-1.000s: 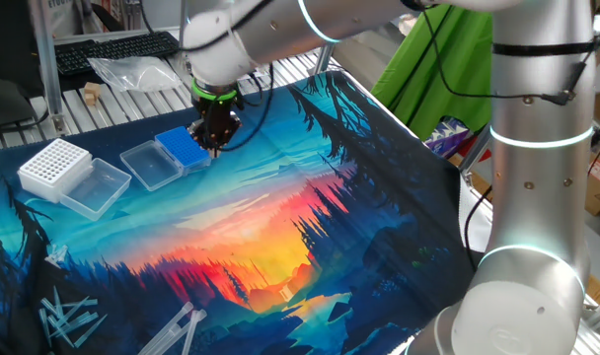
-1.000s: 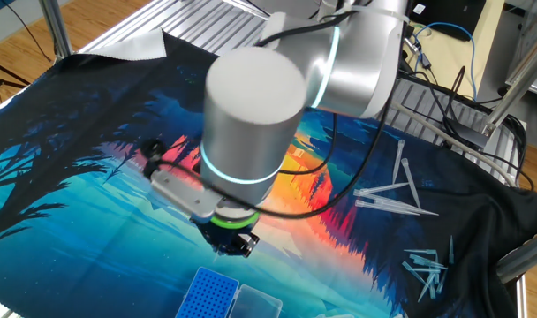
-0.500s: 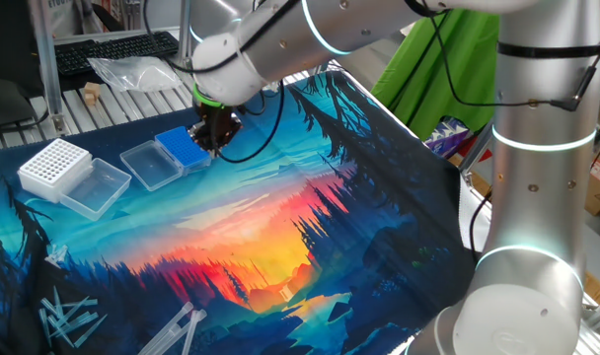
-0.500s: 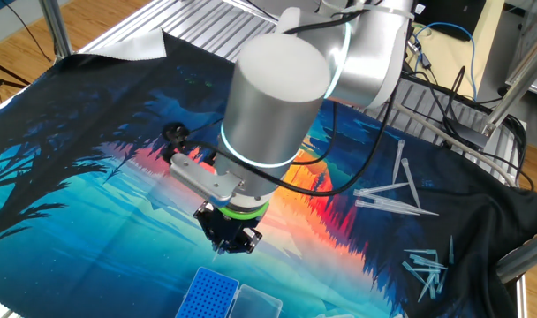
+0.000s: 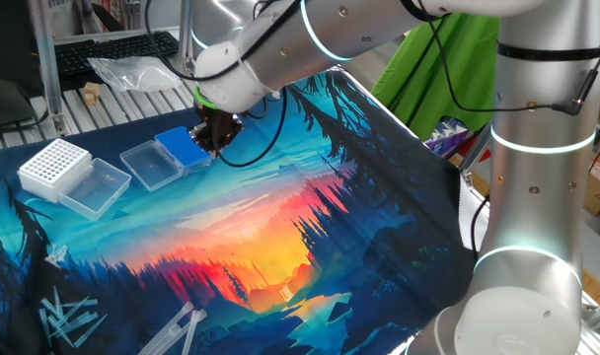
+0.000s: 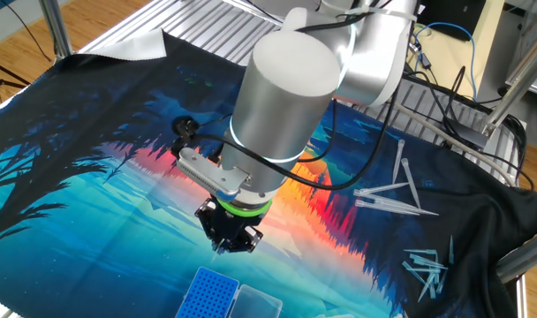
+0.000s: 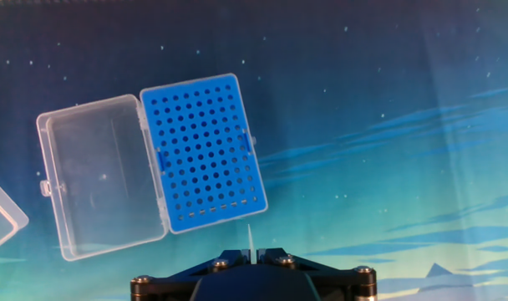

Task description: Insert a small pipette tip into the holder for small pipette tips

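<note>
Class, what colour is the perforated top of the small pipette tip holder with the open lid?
Blue. The holder shows it best in the hand view.

Blue holder (image 7: 202,150) open; tip (image 7: 251,241) seemingly pinched upright

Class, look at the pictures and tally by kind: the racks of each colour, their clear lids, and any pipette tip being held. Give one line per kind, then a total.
Blue rack: 1
White rack: 1
Clear lids: 2
Held tip: 1
Total: 5
</note>
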Controlling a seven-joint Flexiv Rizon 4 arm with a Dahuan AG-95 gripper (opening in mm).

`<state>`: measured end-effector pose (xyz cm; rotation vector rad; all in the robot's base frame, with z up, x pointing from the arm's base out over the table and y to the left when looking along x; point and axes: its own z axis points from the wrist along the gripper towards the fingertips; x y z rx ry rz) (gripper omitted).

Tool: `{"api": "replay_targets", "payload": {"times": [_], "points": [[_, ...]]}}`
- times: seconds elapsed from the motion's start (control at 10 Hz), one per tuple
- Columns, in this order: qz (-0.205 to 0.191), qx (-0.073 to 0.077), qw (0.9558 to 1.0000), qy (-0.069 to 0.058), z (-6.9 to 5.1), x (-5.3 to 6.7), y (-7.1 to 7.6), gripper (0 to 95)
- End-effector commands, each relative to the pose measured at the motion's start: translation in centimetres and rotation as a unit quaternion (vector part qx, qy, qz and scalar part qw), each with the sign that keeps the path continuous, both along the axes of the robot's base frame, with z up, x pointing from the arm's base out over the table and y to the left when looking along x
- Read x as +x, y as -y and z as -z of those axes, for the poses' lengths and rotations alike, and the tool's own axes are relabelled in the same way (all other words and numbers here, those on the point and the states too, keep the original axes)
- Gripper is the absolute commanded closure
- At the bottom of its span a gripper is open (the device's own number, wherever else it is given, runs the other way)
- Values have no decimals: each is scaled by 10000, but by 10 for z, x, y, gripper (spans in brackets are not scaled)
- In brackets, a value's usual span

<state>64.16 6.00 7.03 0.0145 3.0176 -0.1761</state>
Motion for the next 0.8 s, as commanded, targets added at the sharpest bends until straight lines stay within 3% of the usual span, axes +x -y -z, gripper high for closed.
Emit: {"api": "replay_targets", "payload": {"times": [0.1, 0.4, 0.8], "points": [[21, 10, 10000, -23, 2, 1, 0, 950], [52, 92, 9999, -24, 2, 1, 0, 950], [-341, 112, 9993, -66, 2, 1, 0, 950]]}}
